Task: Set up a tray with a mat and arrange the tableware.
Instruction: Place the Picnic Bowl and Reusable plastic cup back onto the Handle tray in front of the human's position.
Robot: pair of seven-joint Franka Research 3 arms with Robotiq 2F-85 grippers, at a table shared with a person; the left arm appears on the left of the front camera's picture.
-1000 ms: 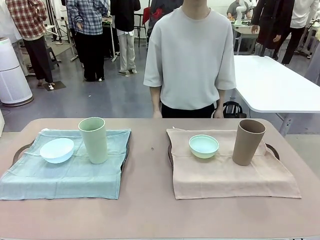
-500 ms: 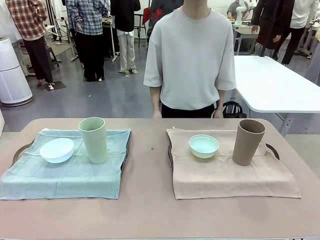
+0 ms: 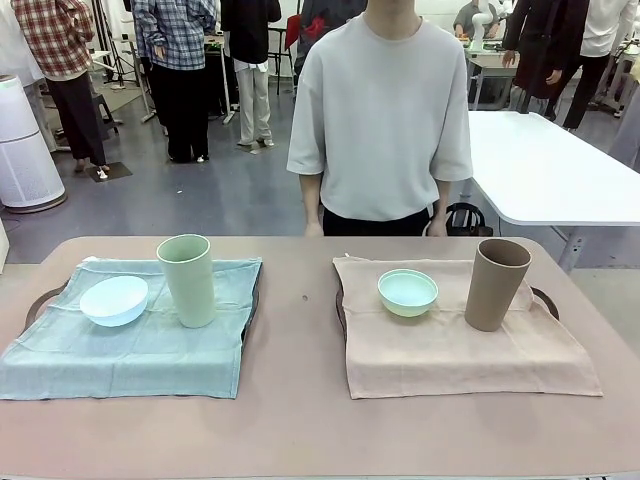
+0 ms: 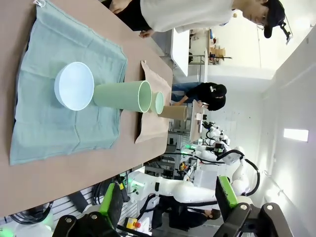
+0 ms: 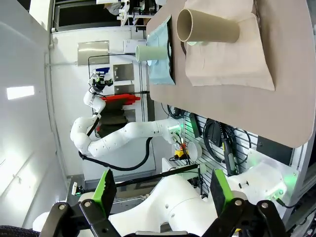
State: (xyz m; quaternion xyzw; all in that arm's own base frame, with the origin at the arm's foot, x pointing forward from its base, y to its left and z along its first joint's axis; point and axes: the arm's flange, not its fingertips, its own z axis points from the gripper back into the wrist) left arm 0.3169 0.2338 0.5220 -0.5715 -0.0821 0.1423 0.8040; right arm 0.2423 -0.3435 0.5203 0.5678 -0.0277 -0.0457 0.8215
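On the table (image 3: 300,400), two mats are spread over trays: a blue-green mat (image 3: 150,350) with the pale blue bowl (image 3: 114,300) and pale green cup (image 3: 187,280), and a beige mat (image 3: 450,350) with the mint bowl (image 3: 407,292) and tan cup (image 3: 496,284). The left gripper (image 4: 168,207) and right gripper (image 5: 160,197) are held spread, empty. The tall cups could probably be tipped if a loose mat is pulled.
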